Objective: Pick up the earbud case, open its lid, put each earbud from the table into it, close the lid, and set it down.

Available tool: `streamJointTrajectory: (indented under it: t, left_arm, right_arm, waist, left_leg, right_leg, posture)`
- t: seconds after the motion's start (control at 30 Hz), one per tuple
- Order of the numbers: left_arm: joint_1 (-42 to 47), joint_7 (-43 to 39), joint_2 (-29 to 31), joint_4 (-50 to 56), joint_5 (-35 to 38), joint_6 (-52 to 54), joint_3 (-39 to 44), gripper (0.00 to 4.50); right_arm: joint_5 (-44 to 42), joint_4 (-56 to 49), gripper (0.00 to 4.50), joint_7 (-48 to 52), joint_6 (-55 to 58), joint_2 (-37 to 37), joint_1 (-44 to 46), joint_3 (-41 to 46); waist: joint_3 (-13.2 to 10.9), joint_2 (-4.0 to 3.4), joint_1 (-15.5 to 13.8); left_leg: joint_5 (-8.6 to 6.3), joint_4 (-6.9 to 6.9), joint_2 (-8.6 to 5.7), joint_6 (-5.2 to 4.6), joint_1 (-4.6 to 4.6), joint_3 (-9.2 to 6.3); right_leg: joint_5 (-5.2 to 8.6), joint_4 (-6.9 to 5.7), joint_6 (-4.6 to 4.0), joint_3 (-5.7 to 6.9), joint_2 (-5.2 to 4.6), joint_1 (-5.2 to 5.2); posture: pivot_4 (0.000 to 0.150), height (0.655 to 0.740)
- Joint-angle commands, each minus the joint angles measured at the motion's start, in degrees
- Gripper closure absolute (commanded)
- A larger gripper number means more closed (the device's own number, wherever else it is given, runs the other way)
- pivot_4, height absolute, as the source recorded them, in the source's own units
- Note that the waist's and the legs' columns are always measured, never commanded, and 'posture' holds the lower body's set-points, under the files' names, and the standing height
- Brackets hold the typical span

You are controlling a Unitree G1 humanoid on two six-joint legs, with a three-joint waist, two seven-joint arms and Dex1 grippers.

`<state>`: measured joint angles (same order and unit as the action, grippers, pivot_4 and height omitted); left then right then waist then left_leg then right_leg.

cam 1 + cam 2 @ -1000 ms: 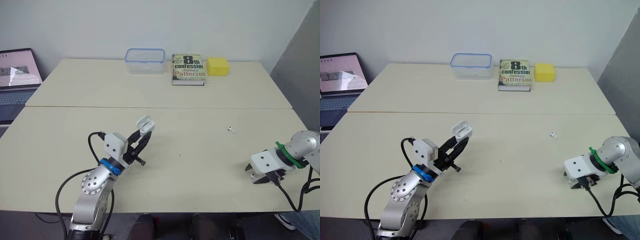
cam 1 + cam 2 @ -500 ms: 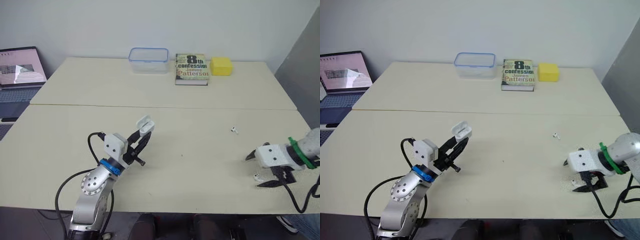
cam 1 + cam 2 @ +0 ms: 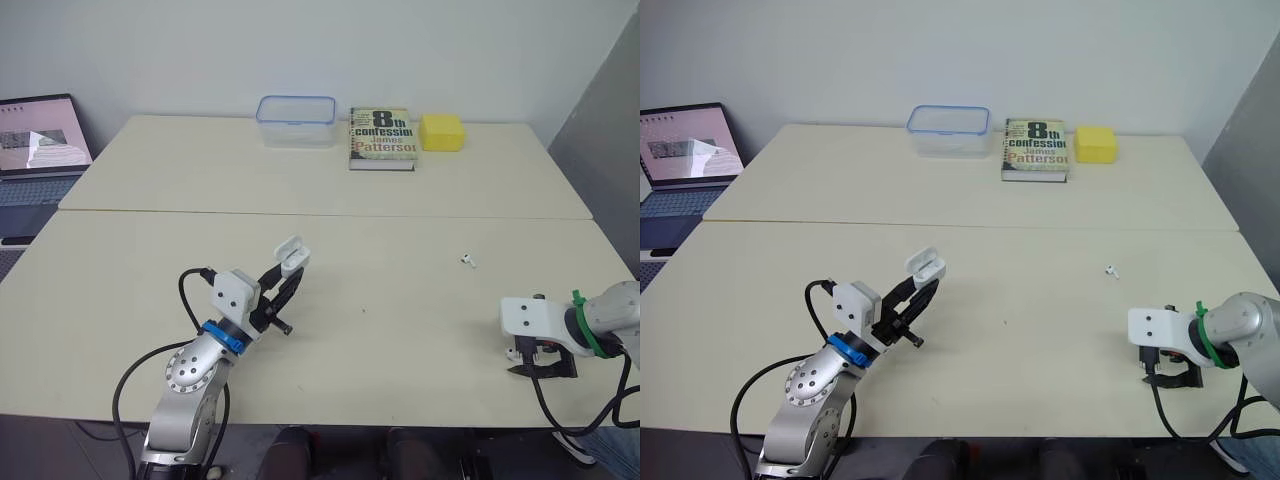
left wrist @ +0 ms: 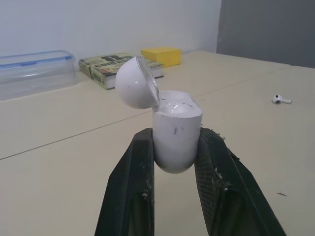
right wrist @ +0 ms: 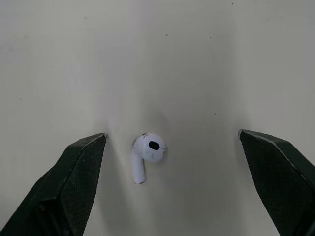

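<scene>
My left gripper (image 3: 290, 273) squeezes the white earbud case (image 4: 177, 132) and holds it up over the table (image 3: 400, 310). Its lid (image 4: 136, 82) is flipped open. My right gripper (image 5: 171, 135) is spread wide and points down at the table. One earbud (image 5: 149, 149) lies between its fingers and touches neither. The other earbud (image 3: 466, 259) lies farther back.

table (image 3: 380, 230) holds earbud (image 3: 466, 260), second earbud (image 5: 146, 152), book (image 3: 380, 137), container (image 3: 294, 121), yellow block (image 3: 441, 131).
</scene>
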<state>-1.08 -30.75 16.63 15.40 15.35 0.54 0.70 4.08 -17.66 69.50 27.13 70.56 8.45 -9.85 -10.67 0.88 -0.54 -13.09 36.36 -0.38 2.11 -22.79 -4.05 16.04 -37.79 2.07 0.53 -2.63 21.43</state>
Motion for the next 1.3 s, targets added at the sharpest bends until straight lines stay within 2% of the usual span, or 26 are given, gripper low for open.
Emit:
streamJointTrajectory:
  t: [0.03, 0.23, 0.33, 0.67, 0.7, 0.83, 1.0, 1.07, 1.17, 1.3]
  left_arm:
    - [0.2, 0.2, 0.1, 1.6, -0.1, -1.3, 0.2, 3.75]
    - [-0.2, 0.4, 0.0, 2.0, -0.2, -1.2, 0.0, 3.75]
    - [-0.1, 0.5, 0.0, 1.8, -0.3, -1.3, -0.1, 3.75]
    - [0.7, 0.3, -0.2, 1.2, -0.4, -1.5, -0.3, 3.75]
    - [0.7, 0.3, -0.2, 1.1, -0.4, -1.6, -0.4, 3.75]
    - [1.0, 0.2, -0.3, 1.0, -0.3, -1.7, -0.4, 3.75]
    - [1.9, 0.2, -0.9, 0.7, 0.3, -2.1, -0.3, 3.75]
    - [2.4, 0.2, -1.4, 0.7, 0.5, -2.3, -0.4, 3.75]
    - [3.3, 0.4, -2.4, 0.7, 0.4, -2.6, -1.1, 3.75]
    - [4.5, 1.1, -3.9, 0.0, -0.4, -3.0, -2.0, 3.75]
  right_arm:
    - [1.8, 1.4, 0.0, 0.0, -1.3, 0.3, 0.8, -0.8]
    - [2.2, 2.9, 0.0, 0.2, -1.9, -0.3, 1.6, -1.8]
    - [2.0, 3.1, 0.48, 0.7, -1.4, -0.2, 1.4, -1.9]
    - [0.9, 2.5, 3.9, 2.3, -0.3, -0.4, 0.9, -1.3]
    - [0.6, 2.4, 4.06, 2.3, -0.1, -0.6, 1.1, -1.1]
    - [-2.2, 1.1, 4.06, 3.1, 1.0, -0.8, 2.5, 1.3]
    - [-13.3, -4.6, 4.06, 4.0, 6.1, -5.6, 8.1, 7.1]
    - [-19.2, -7.5, 4.06, 2.6, 11.6, -9.9, 11.8, 8.8]
    - [-28.1, -11.0, 4.06, -3.7, 19.0, -20.4, 17.4, 11.3]
    - [-34.6, -12.5, 4.06, -13.3, 19.8, -34.3, 20.6, 13.8]
  waist:
    - [0.0, 0.01, 0.1]
    - [0.0, 0.04, 0.1]
    - [0.0, 0.06, 0.1]
    - [0.1, 0.1, 0.2]
    - [0.1, 0.09, 0.2]
    - [0.1, 0.1, 0.2]
    - [0.0, 0.06, 0.5]
    - [0.0, 0.08, 0.6]
    - [0.0, 0.09, 0.5]
    - [0.0, 0.11, 0.4]
  left_leg:
    - [0.0, 0.0, 0.0, 0.0, 0.01, -0.01]
    - [0.0, 0.05, 0.0, 0.0, 0.02, -0.01]
    - [0.0, 0.05, 0.0, 0.0, 0.02, -0.01]
    - [0.0, 0.18, 0.01, 0.0, 0.03, -0.01]
    - [0.0, 0.2, 0.01, 0.0, 0.03, -0.01]
    - [0.0, 0.26, 0.01, 0.0, 0.02, -0.02]
    - [0.0, 0.24, 0.02, 0.0, -0.02, -0.03]
    - [0.0, 0.24, 0.03, 0.0, -0.03, -0.04]
    - [0.0, 0.25, 0.04, 0.0, -0.06, -0.09]
    - [0.0, 0.24, 0.0, 0.0, -0.11, -0.14]
  right_leg:
    - [0.0, 0.0, 0.0, 0.01, 0.0, -0.01]
    - [0.0, 0.0, 0.01, 0.01, 0.0, -0.04]
    - [0.0, 0.0, 0.0, 0.01, 0.0, -0.04]
    - [0.0, 0.0, 0.04, -0.02, 0.0, -0.09]
    - [0.0, 0.0, 0.05, -0.01, 0.0, -0.1]
    - [-0.01, -0.02, 0.05, -0.02, 0.0, -0.1]
    - [-0.02, -0.08, 0.04, -0.03, 0.02, -0.02]
    - [-0.02, -0.09, 0.04, 0.0, 0.05, -0.03]
    - [-0.05, -0.09, -0.02, 0.04, 0.08, -0.04]
    - [-0.11, -0.08, -0.12, 0.09, 0.07, -0.03]
  posture:
    - [0.15, 0.74]
    - [0.15, 0.74]
    - [0.15, 0.74]
    - [0.15, 0.74]
    - [0.15, 0.74]
    - [0.15, 0.74]
    - [0.15, 0.74]
    - [0.15, 0.74]
    - [0.15, 0.74]
    - [0.15, 0.74]
